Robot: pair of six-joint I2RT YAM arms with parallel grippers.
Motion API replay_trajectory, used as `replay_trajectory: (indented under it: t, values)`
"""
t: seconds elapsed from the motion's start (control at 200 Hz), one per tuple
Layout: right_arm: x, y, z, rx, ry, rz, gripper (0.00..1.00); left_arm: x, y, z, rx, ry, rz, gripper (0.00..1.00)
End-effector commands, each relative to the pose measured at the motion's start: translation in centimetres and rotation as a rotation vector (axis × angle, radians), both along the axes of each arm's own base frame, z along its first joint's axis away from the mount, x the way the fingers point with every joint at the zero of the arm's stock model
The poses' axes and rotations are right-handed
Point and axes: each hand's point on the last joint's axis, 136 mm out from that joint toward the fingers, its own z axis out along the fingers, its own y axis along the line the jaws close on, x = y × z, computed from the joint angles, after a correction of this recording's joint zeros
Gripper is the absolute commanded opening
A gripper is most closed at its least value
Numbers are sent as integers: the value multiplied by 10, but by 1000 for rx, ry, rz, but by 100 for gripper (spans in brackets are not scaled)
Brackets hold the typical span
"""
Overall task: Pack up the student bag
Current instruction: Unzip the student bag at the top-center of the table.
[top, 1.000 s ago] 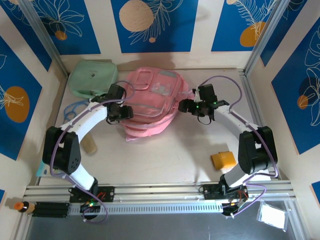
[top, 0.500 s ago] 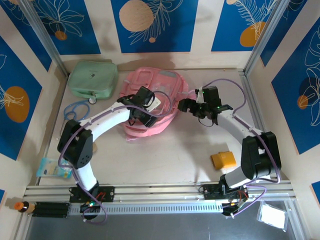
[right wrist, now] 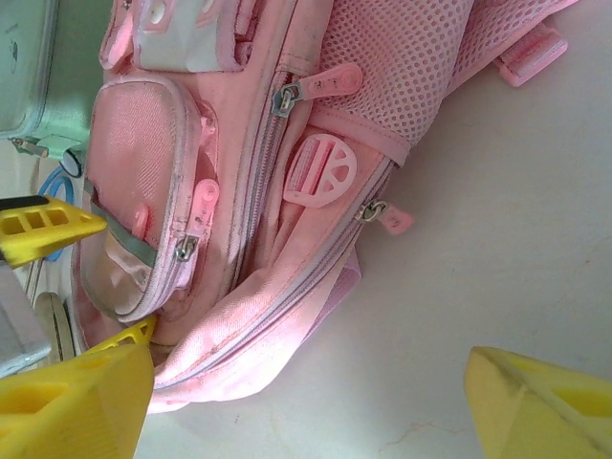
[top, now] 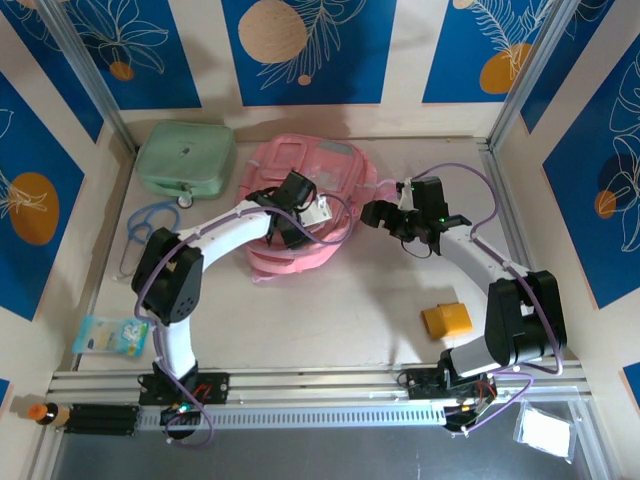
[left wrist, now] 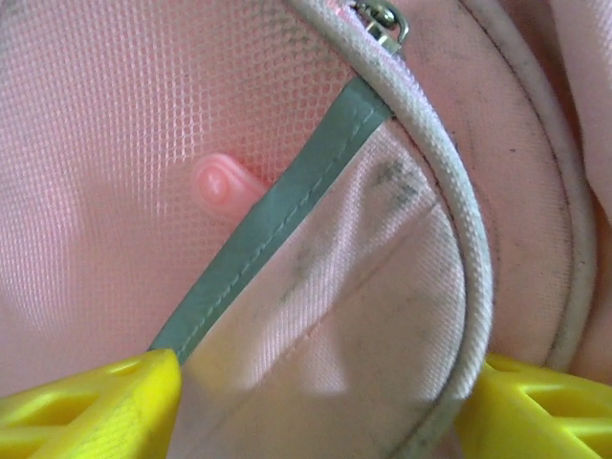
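The student bag (top: 310,165), a soft pink backpack, lies front-up at the back middle of the table. My left gripper (top: 285,228) is down on its small front pocket (left wrist: 316,287). It is open, and its yellow fingertips (left wrist: 96,406) straddle the pocket's rounded end without pinching it. In the right wrist view those same fingers (right wrist: 46,235) stand on either side of that pocket (right wrist: 143,182). My right gripper (top: 368,212) hovers open by the bag's right side. Between its fingers lie the bag's lower edge (right wrist: 258,325) and bare table.
A mint-green case (top: 187,158) lies left of the bag, with blue loops (top: 148,222) in front of it. An orange block (top: 446,320) sits near the right arm's base. A small packet (top: 110,335) lies front left.
My left arm has swung right, from the bag's left edge onto its front pocket. The right gripper has barely moved. The bag has not moved.
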Motion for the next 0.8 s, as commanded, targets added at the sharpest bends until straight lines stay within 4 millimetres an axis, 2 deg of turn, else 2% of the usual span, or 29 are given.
replay_trajectory:
  t: [0.0,0.105,0.195,0.35,0.615,0.795]
  values:
    - [-4,0,6,35,-1,0,84,7,-7,4,5,3,-58,73]
    - [-3,-1,8,43,0,-8,84,12,-9,0,24,10,-72,68]
    - [-2,-2,7,52,5,-15,84,20,-7,0,52,-5,-50,58]
    - [-3,-1,4,62,21,-16,84,25,-9,13,26,-7,-4,40]
    - [2,5,3,97,36,1,83,16,-21,55,-115,-48,-21,12]
    - [13,16,10,154,34,34,82,4,-25,89,-242,-92,-21,2]
